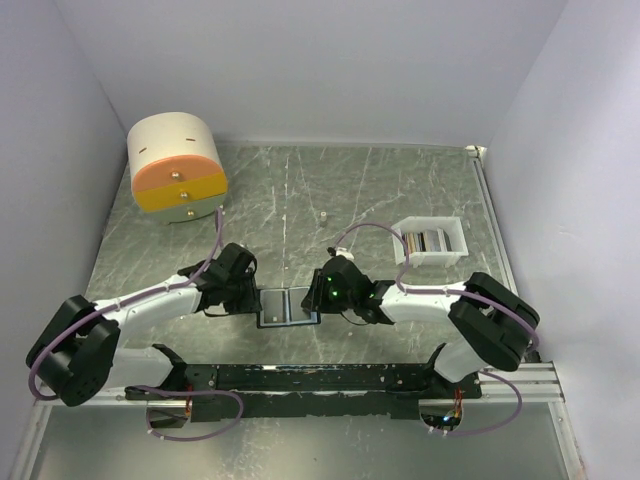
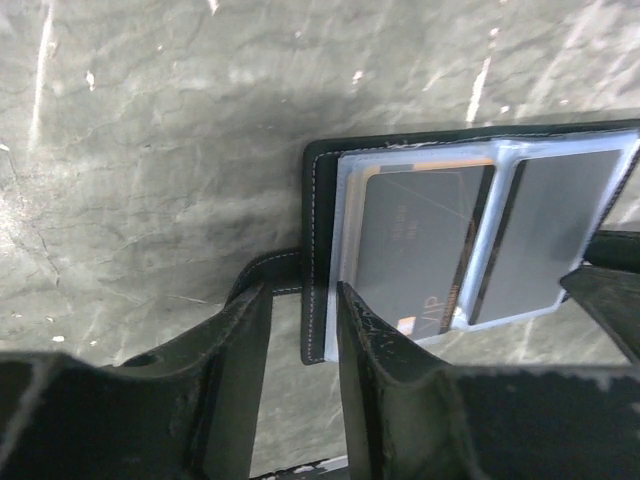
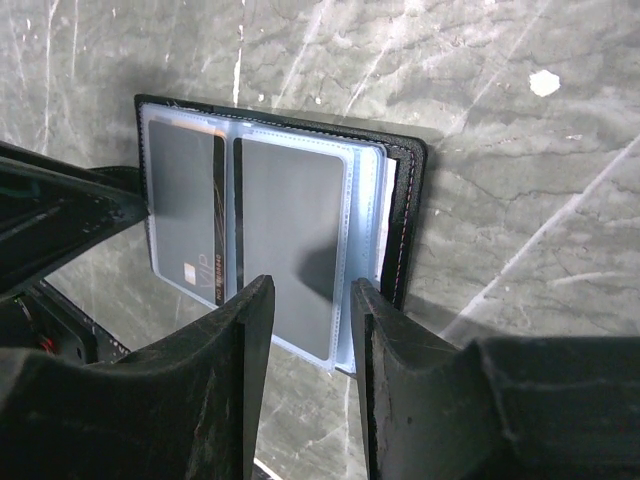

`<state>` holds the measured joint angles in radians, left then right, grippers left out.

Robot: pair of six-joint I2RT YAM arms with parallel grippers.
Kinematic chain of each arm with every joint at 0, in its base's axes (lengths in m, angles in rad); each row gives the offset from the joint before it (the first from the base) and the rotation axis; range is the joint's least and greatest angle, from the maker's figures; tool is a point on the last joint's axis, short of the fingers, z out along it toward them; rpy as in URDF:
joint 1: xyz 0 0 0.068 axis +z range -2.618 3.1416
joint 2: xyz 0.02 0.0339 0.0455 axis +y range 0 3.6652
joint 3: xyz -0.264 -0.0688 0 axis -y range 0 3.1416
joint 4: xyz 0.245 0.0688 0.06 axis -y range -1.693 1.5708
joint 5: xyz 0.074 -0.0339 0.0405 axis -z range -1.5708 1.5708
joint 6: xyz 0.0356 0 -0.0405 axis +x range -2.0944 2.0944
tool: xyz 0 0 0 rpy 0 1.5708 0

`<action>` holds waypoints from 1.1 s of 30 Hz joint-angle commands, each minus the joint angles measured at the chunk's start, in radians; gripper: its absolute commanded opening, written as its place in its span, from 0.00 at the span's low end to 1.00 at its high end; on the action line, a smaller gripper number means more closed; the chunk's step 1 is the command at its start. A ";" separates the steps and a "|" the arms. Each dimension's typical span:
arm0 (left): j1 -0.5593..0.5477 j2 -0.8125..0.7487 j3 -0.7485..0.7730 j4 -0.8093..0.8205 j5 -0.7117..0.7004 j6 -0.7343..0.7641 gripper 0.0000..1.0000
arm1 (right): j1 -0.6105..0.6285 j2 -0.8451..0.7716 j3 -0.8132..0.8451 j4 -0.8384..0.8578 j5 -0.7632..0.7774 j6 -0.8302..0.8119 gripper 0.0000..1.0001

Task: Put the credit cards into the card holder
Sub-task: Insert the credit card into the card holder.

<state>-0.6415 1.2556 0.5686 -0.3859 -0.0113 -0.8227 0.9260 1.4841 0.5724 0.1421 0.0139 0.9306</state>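
The black card holder (image 1: 288,306) lies open on the table between my two grippers. Its bluish clear sleeves hold two dark grey cards, one marked VIP (image 2: 410,240) and a plain one (image 2: 545,235). They also show in the right wrist view, the VIP card (image 3: 180,190) and the plain card (image 3: 290,230). My left gripper (image 2: 300,320) is open, its jaws low on either side of the holder's left edge (image 2: 318,200). My right gripper (image 3: 312,310) is open, low over the sleeve's near right corner. More credit cards (image 1: 428,241) stand in the white tray.
The white tray (image 1: 455,235) stands to the right of the holder. A round cream-and-orange drawer box (image 1: 178,170) stands at the back left. A small pale object (image 1: 323,213) lies on the table mid-back. White walls enclose the table.
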 commanded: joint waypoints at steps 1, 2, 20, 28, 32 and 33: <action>0.008 0.021 -0.027 0.036 0.034 0.016 0.40 | 0.000 0.024 0.008 0.015 -0.013 0.005 0.38; 0.009 0.019 -0.032 0.044 0.040 0.014 0.37 | 0.000 0.020 0.007 0.018 -0.016 0.007 0.37; 0.008 0.018 -0.091 0.164 0.140 -0.001 0.27 | -0.001 -0.001 -0.032 0.198 -0.146 0.063 0.38; 0.009 0.037 -0.095 0.197 0.175 -0.008 0.27 | -0.001 0.037 -0.035 0.289 -0.211 0.091 0.37; 0.008 0.035 -0.102 0.211 0.188 -0.013 0.27 | -0.001 0.045 -0.022 0.295 -0.222 0.089 0.38; 0.008 0.035 -0.103 0.212 0.190 -0.013 0.27 | -0.001 0.050 -0.017 0.293 -0.226 0.086 0.38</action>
<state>-0.6334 1.2781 0.4870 -0.1913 0.1379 -0.8276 0.9249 1.5192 0.5453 0.3920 -0.1852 1.0130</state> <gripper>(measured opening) 0.269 0.375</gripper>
